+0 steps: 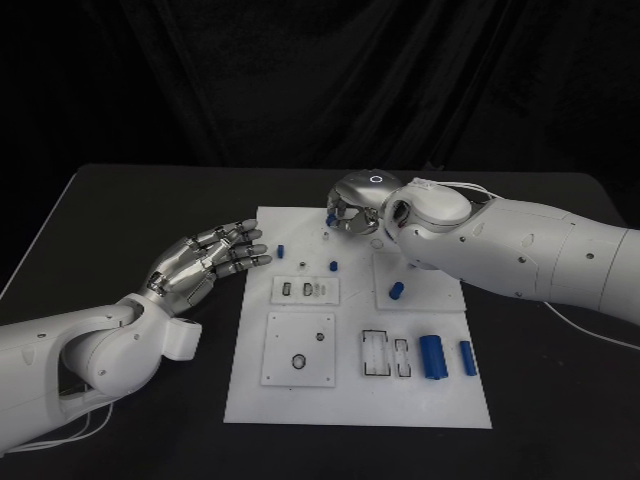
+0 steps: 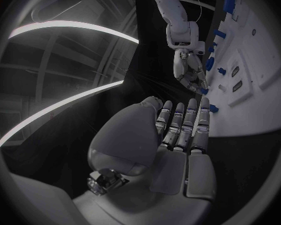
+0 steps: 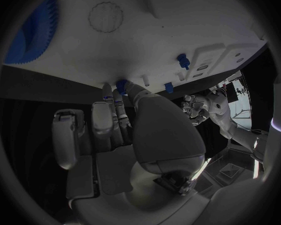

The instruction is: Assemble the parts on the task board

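Note:
The white task board [image 1: 356, 400] lies in the middle of the black table. My right hand [image 1: 361, 205] reaches over its far edge, fingers curled down, and pinches a small blue part [image 3: 122, 84] between thumb and fingers right at the board's surface. That part [image 1: 330, 215] peeks out beside the hand. My left hand [image 1: 205, 262] hovers beside the board's left edge, fingers stretched out and apart, holding nothing. Loose blue parts lie on the board: a small one [image 1: 280, 250] near the left hand, a peg [image 1: 395, 291] mid-board, and two cylinders [image 1: 433, 356] at the near right.
Recessed slots [image 1: 303, 289] and a square plate with a hole [image 1: 300, 361] sit on the board's left half. A blue ribbed wheel [image 3: 34, 32] stands on the board near my right wrist. A white cable [image 1: 594, 330] trails behind the right arm.

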`<state>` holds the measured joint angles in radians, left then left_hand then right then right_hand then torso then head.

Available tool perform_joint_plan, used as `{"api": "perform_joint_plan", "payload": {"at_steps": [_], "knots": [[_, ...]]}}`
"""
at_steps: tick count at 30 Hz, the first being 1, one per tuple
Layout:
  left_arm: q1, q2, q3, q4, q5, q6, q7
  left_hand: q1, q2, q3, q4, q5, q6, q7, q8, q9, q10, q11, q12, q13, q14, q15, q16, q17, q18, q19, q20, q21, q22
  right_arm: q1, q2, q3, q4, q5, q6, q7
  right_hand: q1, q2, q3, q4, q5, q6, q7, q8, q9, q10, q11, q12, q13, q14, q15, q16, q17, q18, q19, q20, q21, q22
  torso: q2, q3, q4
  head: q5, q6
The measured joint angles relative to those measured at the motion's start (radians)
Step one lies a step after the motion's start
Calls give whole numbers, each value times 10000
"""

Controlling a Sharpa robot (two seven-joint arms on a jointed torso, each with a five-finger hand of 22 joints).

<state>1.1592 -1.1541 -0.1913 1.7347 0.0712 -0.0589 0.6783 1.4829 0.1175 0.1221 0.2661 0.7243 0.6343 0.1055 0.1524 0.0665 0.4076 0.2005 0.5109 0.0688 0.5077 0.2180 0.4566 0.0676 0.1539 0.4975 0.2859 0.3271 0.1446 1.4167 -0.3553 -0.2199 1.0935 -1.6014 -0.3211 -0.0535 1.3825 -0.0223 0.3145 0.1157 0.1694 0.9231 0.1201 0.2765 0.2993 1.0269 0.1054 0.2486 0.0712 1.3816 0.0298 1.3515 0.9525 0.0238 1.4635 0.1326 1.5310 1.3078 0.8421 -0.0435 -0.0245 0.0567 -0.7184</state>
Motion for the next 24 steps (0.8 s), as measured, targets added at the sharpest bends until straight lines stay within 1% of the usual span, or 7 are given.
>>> {"api": "perform_joint_plan", "payload": {"at_steps": [3,7,8,10,14,18,24], "knots": [[0,0,-2,-15,9,2,0,0,0,0,0,0,0,-1,0,0,0,0,0,0,0,0,0,0,-1,0,0,0,0,-2,-11,-1,0,0,38,-3,0,0,-6,7,-48,-115,17,-93,67,-61,61,-9,14,-42,42,-40,-57,-1,33,33,-53,0,0,1,0,-5,0],[0,0,-6,-24,40,4,0,0,0,0,0,0,0,0,0,0,0,0,0,0,0,0,0,0,-1,0,0,0,0,-5,-24,-3,-9,0,92,-5,-214,-137,-167,170,-357,-1393,97,-1028,-295,-383,136,-140,89,-147,147,-87,-175,0,47,130,-142,-1,1,1,0,-6,-6],[0,0,-7,-26,48,4,0,0,0,0,0,0,0,0,0,0,0,0,0,0,0,0,0,0,0,0,0,0,0,-5,-24,0,-15,-1,110,-8,-339,-185,-277,214,-491,-2141,94,-1459,-589,-575,194,-193,107,-243,195,-167,-289,0,-47,218,-221,-1,2,0,-1,-9,-7],[0,0,-9,-31,68,5,0,0,0,-1,0,0,0,-1,0,0,0,0,0,0,0,0,0,0,-1,0,0,0,0,-5,-23,0,-38,-2,166,-18,-504,-236,-550,254,-745,-4948,-15,-2202,-1511,-984,292,-252,169,-439,273,-285,-523,90,-285,316,-386,-1,3,0,-1,-10,-11],[0,6,-13,-33,106,10,1,0,0,-1,0,0,0,0,0,0,-1,0,0,0,0,0,0,0,0,0,0,0,1,-5,-39,3,-62,-3,220,-25,-700,-193,-988,288,-1014,-7387,-256,-2503,-2402,-1561,372,-159,404,-645,356,-351,-742,161,-504,425,-568,-1,4,0,-1,-13,-17],[0,-9,-18,-19,129,17,1,0,0,-1,0,0,-35,35,0,0,-37,36,0,0,0,0,0,0,0,0,0,0,1,-5,-203,-3,-23,-3,174,11,-734,-158,-1042,279,-1043,-7508,-269,-2504,-2468,-1609,393,-84,463,-674,326,-396,-828,161,-567,406,-611,-2,5,0,-2,-13,-6],[0,-132,-27,29,152,26,1,0,0,-1,1,0,-35,35,0,0,-37,36,0,0,0,0,0,0,0,0,0,0,-8,126,-897,-33,509,-2,-68,81,-539,35,-1156,165,-759,-6036,-69,-2223,-2203,-1511,299,549,838,-807,266,-572,-1108,159,-659,340,-731,-2,6,0,-2,-9,23]]}}
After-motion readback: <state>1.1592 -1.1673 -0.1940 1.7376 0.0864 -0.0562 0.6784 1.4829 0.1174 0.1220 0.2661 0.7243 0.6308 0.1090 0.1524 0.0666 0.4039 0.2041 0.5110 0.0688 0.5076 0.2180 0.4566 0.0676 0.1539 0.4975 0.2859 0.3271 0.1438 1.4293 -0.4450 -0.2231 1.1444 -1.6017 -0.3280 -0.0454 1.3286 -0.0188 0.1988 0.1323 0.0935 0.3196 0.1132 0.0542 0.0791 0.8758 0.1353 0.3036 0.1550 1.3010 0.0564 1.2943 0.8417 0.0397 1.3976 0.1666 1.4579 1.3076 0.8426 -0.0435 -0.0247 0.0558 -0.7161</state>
